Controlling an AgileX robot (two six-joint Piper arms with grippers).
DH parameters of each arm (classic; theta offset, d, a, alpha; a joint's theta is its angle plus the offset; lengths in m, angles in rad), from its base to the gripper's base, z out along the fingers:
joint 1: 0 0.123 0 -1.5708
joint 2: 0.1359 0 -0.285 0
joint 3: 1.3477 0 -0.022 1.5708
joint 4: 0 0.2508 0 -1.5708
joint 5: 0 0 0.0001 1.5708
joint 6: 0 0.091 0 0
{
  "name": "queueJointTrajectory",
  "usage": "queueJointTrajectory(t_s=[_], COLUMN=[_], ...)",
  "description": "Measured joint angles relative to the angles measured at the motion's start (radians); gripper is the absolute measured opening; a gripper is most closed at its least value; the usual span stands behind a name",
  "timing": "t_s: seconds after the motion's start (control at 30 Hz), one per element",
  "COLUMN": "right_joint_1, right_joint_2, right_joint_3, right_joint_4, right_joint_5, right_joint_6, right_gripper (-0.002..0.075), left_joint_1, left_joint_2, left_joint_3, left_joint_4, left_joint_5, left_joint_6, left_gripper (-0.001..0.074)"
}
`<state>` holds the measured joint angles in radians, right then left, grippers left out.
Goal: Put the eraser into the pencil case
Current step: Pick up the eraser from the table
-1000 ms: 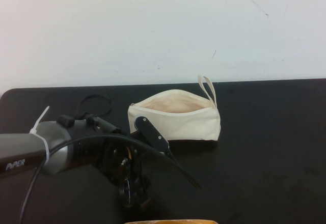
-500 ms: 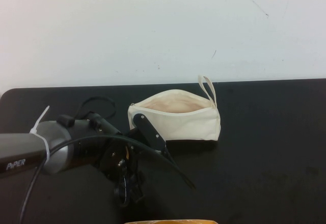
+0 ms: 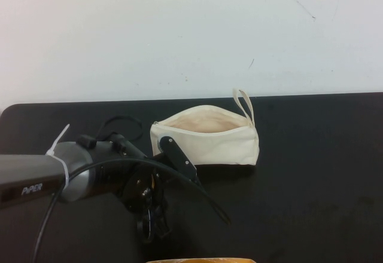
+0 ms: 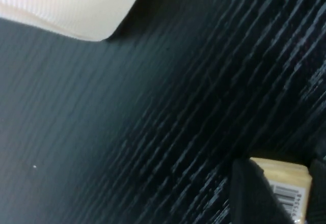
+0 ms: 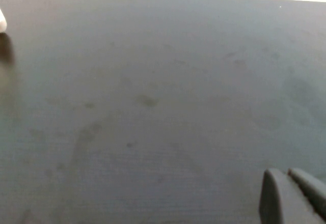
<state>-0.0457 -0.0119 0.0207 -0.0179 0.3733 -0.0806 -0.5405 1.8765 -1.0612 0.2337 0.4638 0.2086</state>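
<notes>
The cream-white pencil case stands unzipped and open at the middle back of the black table, its loop strap at the right end. One corner of it shows in the left wrist view. My left gripper hangs low over the table, in front of and to the left of the case. In the left wrist view the left gripper is shut on the tan eraser, whose barcode label shows between the dark fingers. My right gripper is shut and empty over bare table, out of the high view.
The black table ends at a white wall behind the case. The left arm's cable loops in front of the case. A yellowish object peeks in at the bottom edge of the high view.
My left arm has shifted slightly to the right and its gripper has moved a little to the left near the table. The pencil case has not moved.
</notes>
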Motion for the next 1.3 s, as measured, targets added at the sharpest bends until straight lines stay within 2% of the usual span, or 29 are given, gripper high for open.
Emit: queueJointTrajectory(t_s=[0.27, 0.57, 0.73, 1.0, 1.13, 1.3], right_joint_1=[0.0, 0.0, 0.0, 0.0, 0.0, 0.0], right_joint_2=[0.0, 0.0, 0.0, 0.0, 0.0, 0.0], right_joint_3=[0.0, 0.0, 0.0, 0.0, 0.0, 0.0], right_joint_4=[0.0, 0.0, 0.0, 0.0, 0.0, 0.0], right_joint_5=[0.0, 0.0, 0.0, 0.0, 0.0, 0.0], right_joint_6=[0.0, 0.0, 0.0, 0.0, 0.0, 0.0], right_gripper=[-0.0001, -0.0001, -0.0001, -0.0001, -0.0001, -0.0001], left_joint_1=[0.0, 0.0, 0.0, 0.0, 0.0, 0.0], left_joint_2=[0.0, -0.044, -0.107, -0.178, -0.182, -0.184], left_joint_3=[-0.007, -0.01, -0.019, -0.131, -0.228, -0.273], left_joint_4=[-0.058, -0.152, -0.17, -0.179, -0.188, -0.212], left_joint_5=[0.02, 0.15, 0.166, 0.194, 0.124, -0.115], left_joint_6=[0.0, 0.0, 0.0, 0.0, 0.0, 0.0], left_gripper=[0.0183, 0.0183, 0.0183, 0.0183, 0.0183, 0.0183])
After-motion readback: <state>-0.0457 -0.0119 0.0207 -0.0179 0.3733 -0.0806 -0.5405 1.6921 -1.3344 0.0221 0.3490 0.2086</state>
